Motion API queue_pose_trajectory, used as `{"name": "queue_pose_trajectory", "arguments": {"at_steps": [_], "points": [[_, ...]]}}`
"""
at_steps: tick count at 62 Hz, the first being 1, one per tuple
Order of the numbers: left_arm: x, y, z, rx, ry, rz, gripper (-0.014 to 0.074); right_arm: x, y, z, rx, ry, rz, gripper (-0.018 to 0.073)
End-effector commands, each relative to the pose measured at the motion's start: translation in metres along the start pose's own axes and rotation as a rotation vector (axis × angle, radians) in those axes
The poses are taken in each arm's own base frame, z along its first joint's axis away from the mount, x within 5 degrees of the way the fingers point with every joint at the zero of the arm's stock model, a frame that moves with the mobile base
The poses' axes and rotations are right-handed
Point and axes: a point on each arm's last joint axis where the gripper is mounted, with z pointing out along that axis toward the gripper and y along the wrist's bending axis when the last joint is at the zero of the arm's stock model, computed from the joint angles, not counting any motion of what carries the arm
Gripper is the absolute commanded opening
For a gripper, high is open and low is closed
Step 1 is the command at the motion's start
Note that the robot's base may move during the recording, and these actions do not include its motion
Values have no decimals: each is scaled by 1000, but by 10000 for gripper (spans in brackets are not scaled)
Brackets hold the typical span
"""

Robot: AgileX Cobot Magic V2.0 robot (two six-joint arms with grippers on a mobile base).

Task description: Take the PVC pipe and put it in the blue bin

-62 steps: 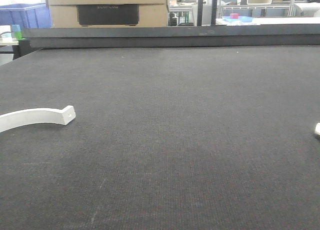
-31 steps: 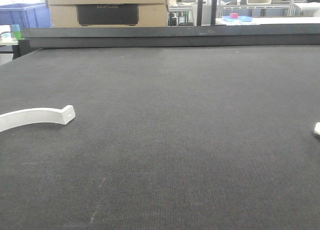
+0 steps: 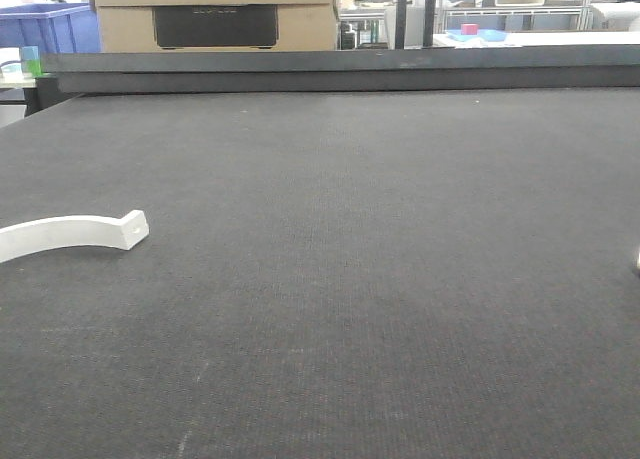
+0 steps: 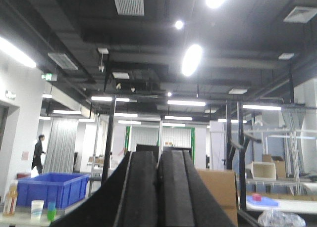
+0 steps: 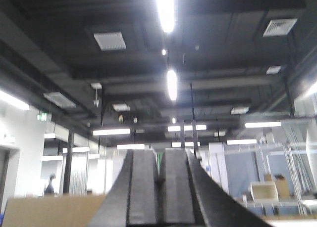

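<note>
Only a thin off-white sliver of the PVC pipe shows, at the right edge of the front view, lying on the dark table mat. The blue bin stands beyond the table's far left corner; it shows again in the left wrist view as the blue bin at lower left. Neither gripper appears in the front view. My left gripper points up towards the ceiling, its black pads pressed together with nothing between them. My right gripper is likewise raised and shut on nothing.
A long curved flat white strip with a hole near its end lies at the mat's left edge. A cardboard box stands behind the table's raised far rim. Cups sit beside the bin.
The front view has shifted slightly: the pipe's end has slid almost out of frame at the right, and the far rim sits a little higher. Nothing on the table has been touched.
</note>
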Motion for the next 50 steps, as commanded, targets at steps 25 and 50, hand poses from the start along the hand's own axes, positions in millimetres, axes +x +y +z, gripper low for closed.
{"name": "queue_pose_trajectory", "arguments": {"at_steps": [25,50], "points": [[-62,0,80,-12,84,5,-111,-82,11,46,-23,-13,20,-169],[-84,3,140,-55,523,-8,-111,-95,24,126,-57,513,13,-169]]}}
